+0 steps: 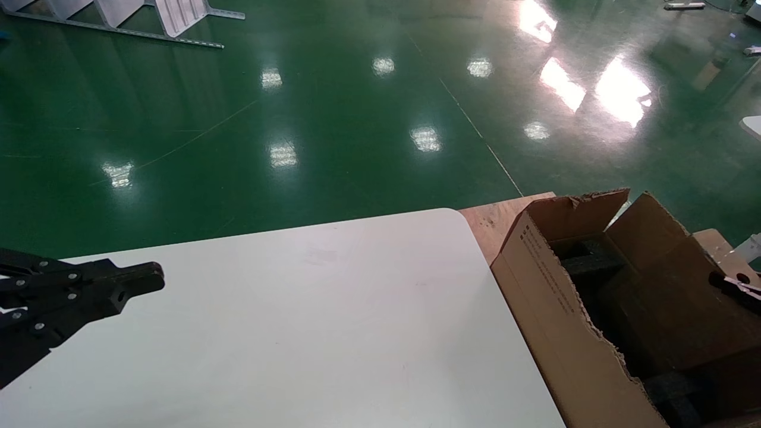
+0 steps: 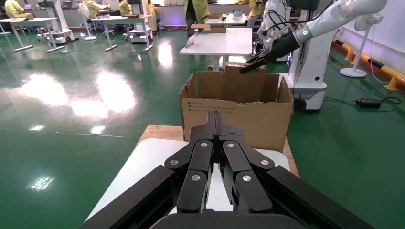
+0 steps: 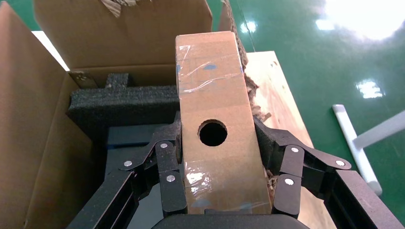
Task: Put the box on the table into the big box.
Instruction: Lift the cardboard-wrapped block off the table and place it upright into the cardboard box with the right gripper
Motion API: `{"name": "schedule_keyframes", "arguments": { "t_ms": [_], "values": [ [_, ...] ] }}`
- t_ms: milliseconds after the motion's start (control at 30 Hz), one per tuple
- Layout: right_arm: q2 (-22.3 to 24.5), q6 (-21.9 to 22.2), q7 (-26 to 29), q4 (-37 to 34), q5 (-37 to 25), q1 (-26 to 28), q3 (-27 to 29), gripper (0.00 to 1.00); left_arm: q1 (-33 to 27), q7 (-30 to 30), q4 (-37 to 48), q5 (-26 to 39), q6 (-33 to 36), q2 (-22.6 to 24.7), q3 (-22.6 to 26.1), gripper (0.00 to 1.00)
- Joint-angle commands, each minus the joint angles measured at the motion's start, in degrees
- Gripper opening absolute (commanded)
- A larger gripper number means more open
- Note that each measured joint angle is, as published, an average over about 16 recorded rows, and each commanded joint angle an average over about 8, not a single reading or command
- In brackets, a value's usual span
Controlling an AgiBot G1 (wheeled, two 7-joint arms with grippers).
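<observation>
The right gripper [image 3: 224, 188] clamps the small oblong brown cardboard box [image 3: 215, 119], with its round black hole, between both fingers, above the open large brown corrugated carton [image 3: 28, 119]. The left gripper [image 2: 216, 125], fingers pressed together, hovers over the white smooth tabletop [image 1: 333, 321] beside that carton.

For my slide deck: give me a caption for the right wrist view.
Right gripper clamps the box above the big box, over black foam.
</observation>
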Motion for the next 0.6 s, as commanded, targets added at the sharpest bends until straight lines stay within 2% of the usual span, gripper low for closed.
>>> {"name": "schedule_keyframes", "arguments": {
  "t_ms": [33, 533, 567, 600],
  "values": [
    [-0.8, 0.0, 0.1, -1.6, -0.5, 1.0, -0.7, 0.0, 0.0, 0.0, 0.0, 0.0, 0.0, 0.0, 0.0, 0.0],
    [-6.3, -2.2, -3.7, -15.6, -2.4, 9.6, -8.0, 0.0, 0.0, 0.0, 0.0, 0.0, 0.0, 0.0, 0.0, 0.0],
    [-6.7, -2.4, -3.9, -16.4, -2.4, 10.1, -8.5, 0.0, 0.0, 0.0, 0.0, 0.0, 0.0, 0.0, 0.0, 0.05],
    [-7.0, -2.6, -4.2, -17.2, -2.4, 10.6, -8.9, 0.0, 0.0, 0.0, 0.0, 0.0, 0.0, 0.0, 0.0, 0.18]
  ]
}}
